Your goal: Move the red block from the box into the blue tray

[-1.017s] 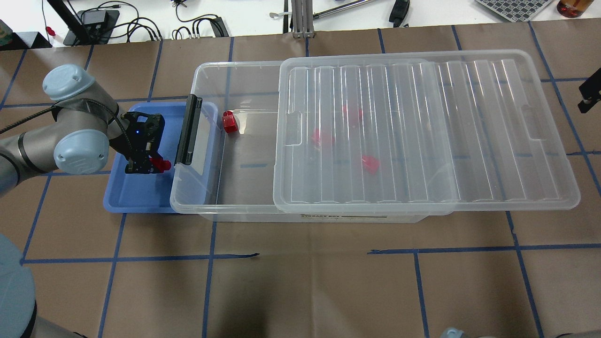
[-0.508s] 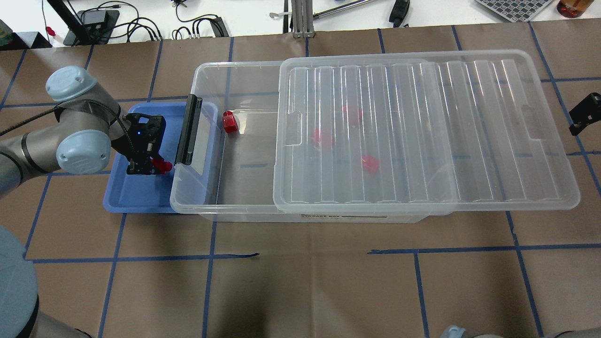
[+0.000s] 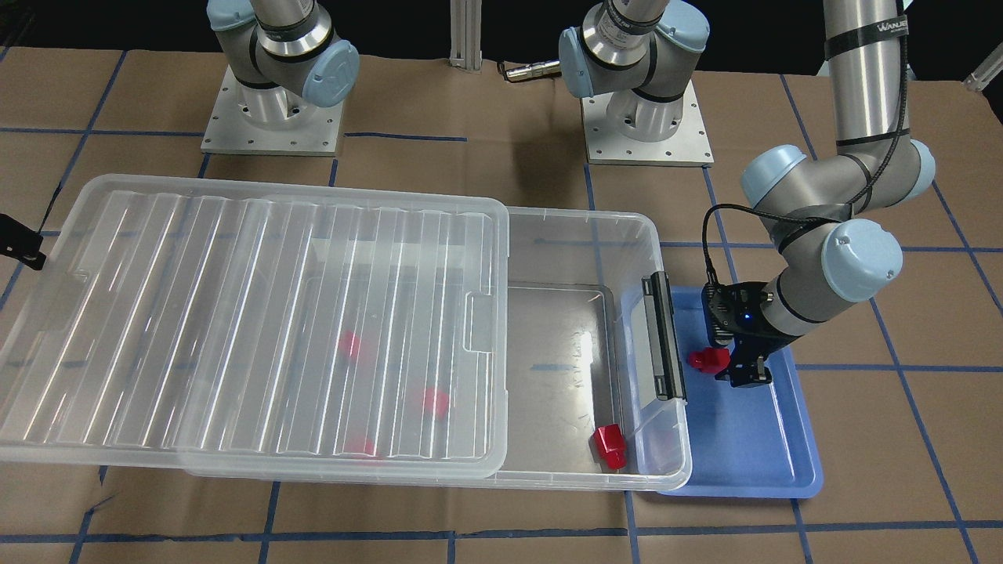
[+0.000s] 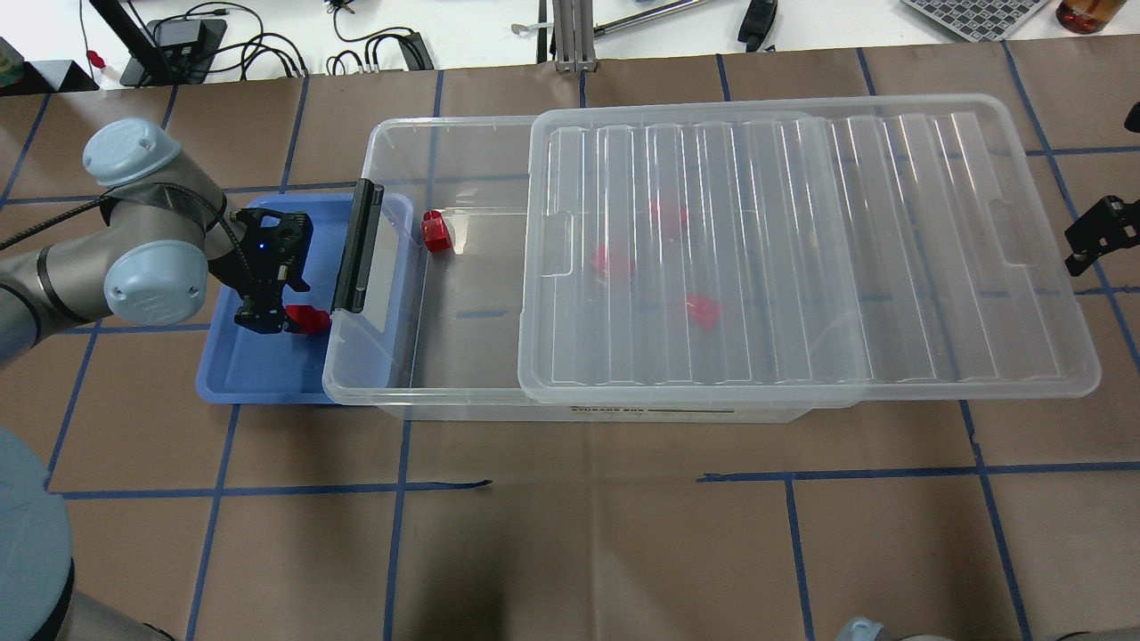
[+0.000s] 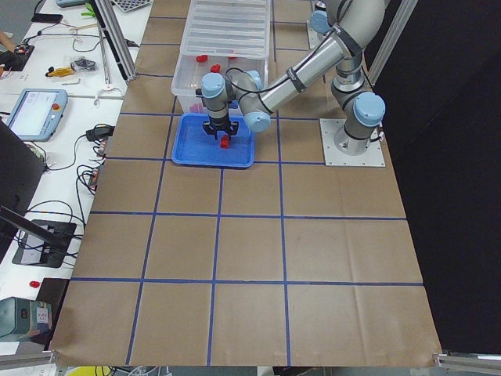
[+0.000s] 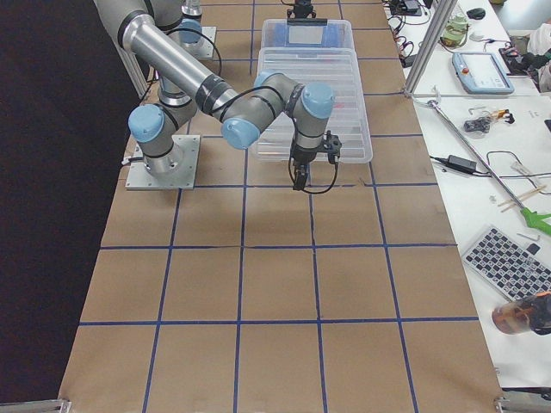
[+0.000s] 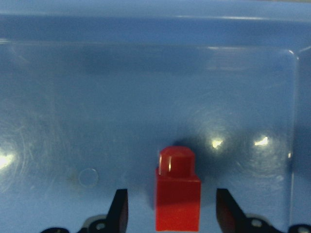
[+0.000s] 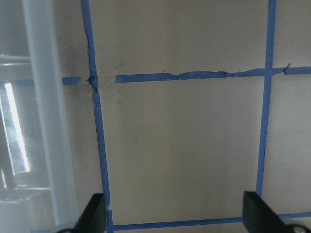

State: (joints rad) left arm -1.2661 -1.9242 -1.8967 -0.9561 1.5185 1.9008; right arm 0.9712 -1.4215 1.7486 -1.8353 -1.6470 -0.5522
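A red block [image 7: 177, 194] lies in the blue tray [image 4: 258, 374], between the spread fingers of my left gripper [image 7: 170, 199], with a gap on each side. The left gripper [image 4: 267, 319] is open and low over the tray, and the block [image 4: 307, 319] shows beside it near the box's end. The clear box [image 4: 445, 125] has its ribbed lid [image 4: 802, 249] slid to the right. One red block [image 4: 435, 231] lies in the uncovered part, and three more show blurred under the lid. My right gripper [image 4: 1091, 236] is open and empty over the paper past the lid's right end.
The box's black latch bar [image 4: 356, 245] overhangs the tray's right side, close to the left gripper. Brown paper with blue tape lines [image 8: 184, 75] covers the table. The arm bases [image 3: 270, 117] stand on the near side of the box. Cables and tools lie beyond the far edge.
The right gripper has moved in from the far right edge, nearer to the lid's end. The left gripper has shifted only slightly over the tray, with the red block still beside it.
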